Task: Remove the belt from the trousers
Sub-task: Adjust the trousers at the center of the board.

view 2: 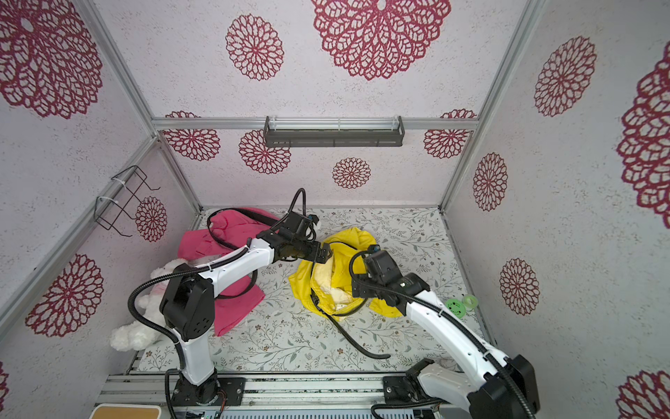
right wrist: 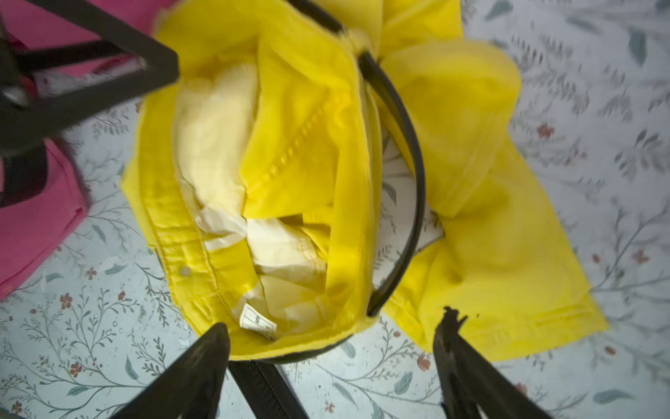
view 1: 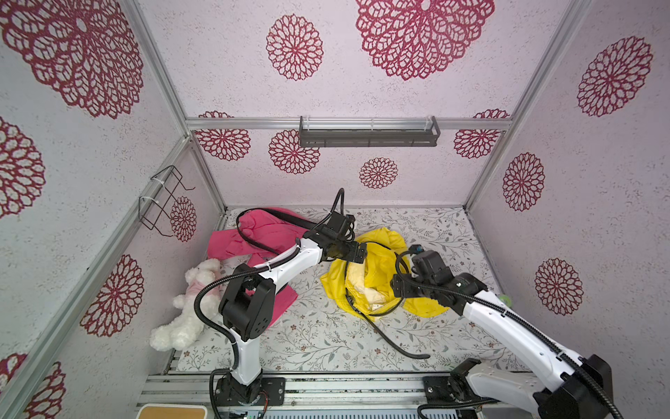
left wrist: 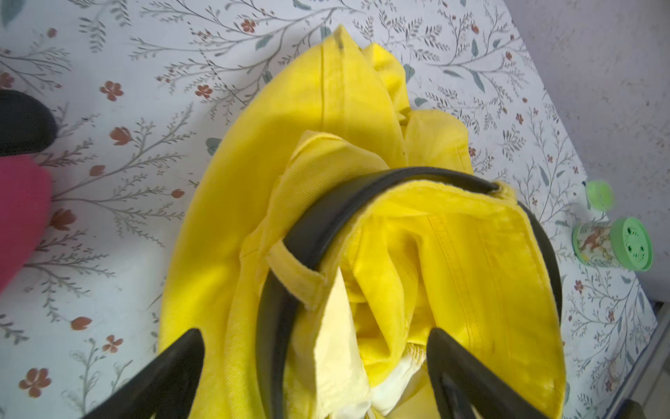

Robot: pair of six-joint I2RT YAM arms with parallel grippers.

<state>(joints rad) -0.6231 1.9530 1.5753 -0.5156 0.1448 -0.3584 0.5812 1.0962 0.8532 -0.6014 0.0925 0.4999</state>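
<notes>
Nearest, at lower centre in both top views, the black belt's [view 1: 417, 356] free end lies curved on the floral surface [view 1: 308, 348], clear of the cloth. A white plush toy [view 1: 188, 312] sprawls at lower left. Behind the belt end, the yellow trousers [view 1: 377, 270] sit crumpled mid-frame with the waist gaping upward. The rest of the belt rings the waistband and passes under a loop [left wrist: 295, 272]. The right hand [right wrist: 335, 321] hovers over the waist's near rim, fingers spread wide, released, grasping nothing. The left hand [left wrist: 314, 333] hangs over the far rim, likewise released. Farther back, left of centre, lies a pink garment [view 1: 261, 232].
</notes>
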